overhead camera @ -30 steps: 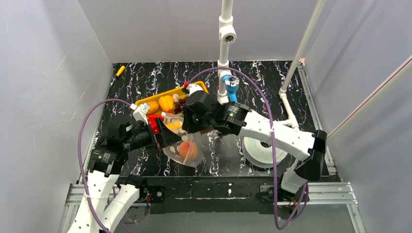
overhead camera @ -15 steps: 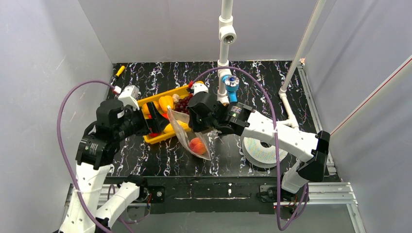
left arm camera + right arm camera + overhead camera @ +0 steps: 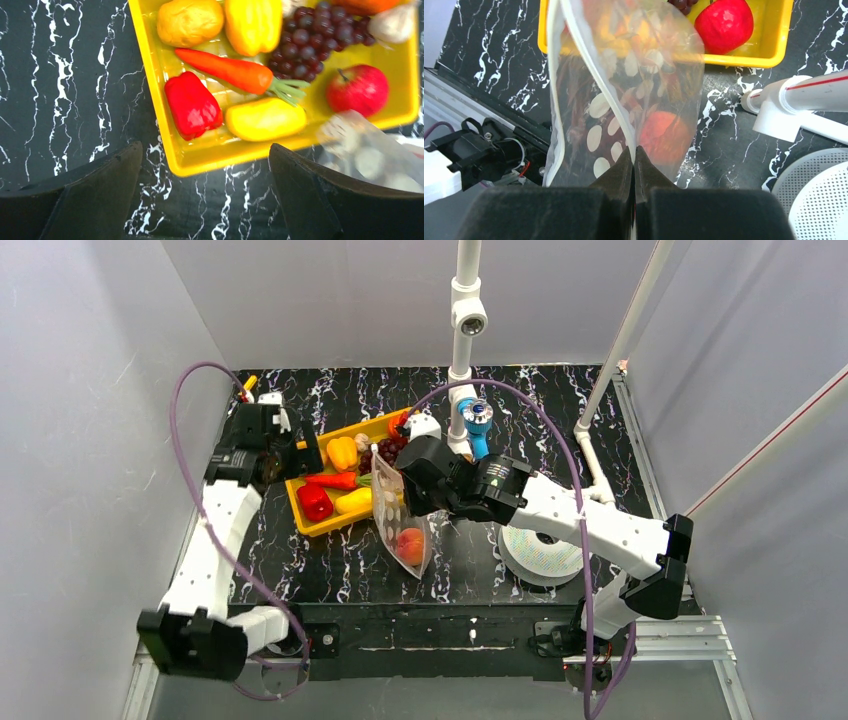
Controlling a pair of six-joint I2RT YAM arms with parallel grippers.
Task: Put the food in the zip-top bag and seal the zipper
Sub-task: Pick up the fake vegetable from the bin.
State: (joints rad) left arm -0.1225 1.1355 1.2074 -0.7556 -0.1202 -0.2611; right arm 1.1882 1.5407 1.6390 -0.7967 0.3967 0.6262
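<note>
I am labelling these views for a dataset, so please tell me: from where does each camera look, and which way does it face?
Top external: fixed above and behind the arms, looking down on the table; both arms and their bases show.
Left wrist: above the yellow tray, facing down; the open left gripper has its fingers in the bottom corners.
Right wrist: looks along the shut right gripper at the zip-top bag it pinches.
Shared: both wrist views show the red apple in the tray.
</note>
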